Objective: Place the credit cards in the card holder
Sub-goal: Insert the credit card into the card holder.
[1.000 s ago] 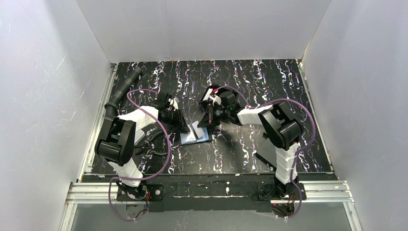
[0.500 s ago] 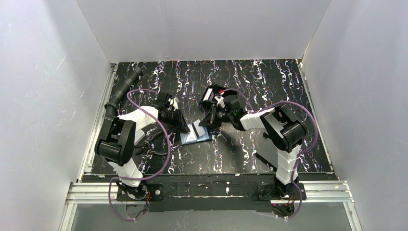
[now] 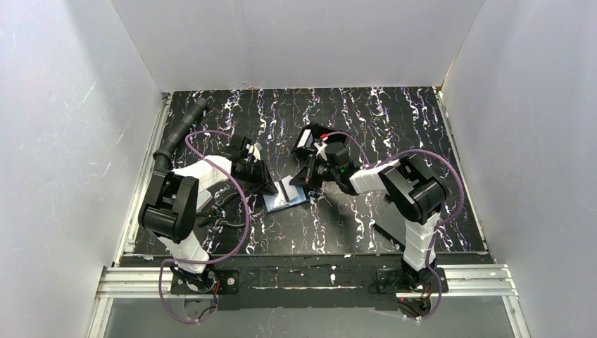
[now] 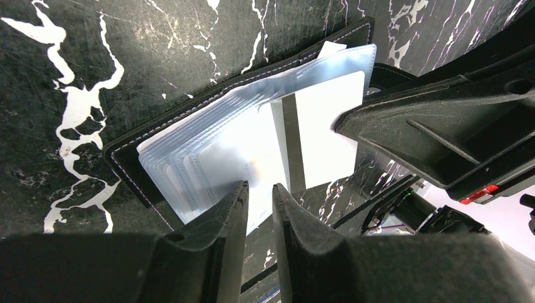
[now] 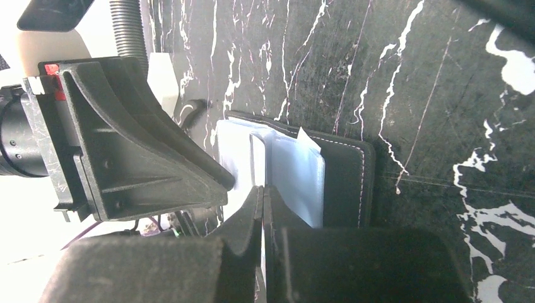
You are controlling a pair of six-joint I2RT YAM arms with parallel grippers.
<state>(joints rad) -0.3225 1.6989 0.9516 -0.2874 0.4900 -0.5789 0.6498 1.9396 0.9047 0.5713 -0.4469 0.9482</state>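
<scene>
The card holder (image 3: 285,201) lies open on the marbled table, black stitched cover (image 4: 126,158) down and clear sleeves fanned up. A white credit card (image 4: 315,126) with a dark stripe lies slanted over the sleeves. My right gripper (image 3: 308,182) is shut on the card's far edge, and the card shows edge-on between its tips (image 5: 263,189). My left gripper (image 3: 269,189) comes in from the other side. Its fingers stand slightly apart (image 4: 260,189) with the tips over the sleeves and nothing visibly pinched. The holder's black cover (image 5: 347,183) lies to the right of the right fingers.
A black corrugated hose (image 3: 179,130) runs along the back left edge of the table. Purple cables (image 3: 243,211) loop beside the left arm. White walls close in three sides. The two gripper bodies nearly meet over the holder.
The right arm has turned slightly in place with the card. The left arm and the holder have not visibly moved.
</scene>
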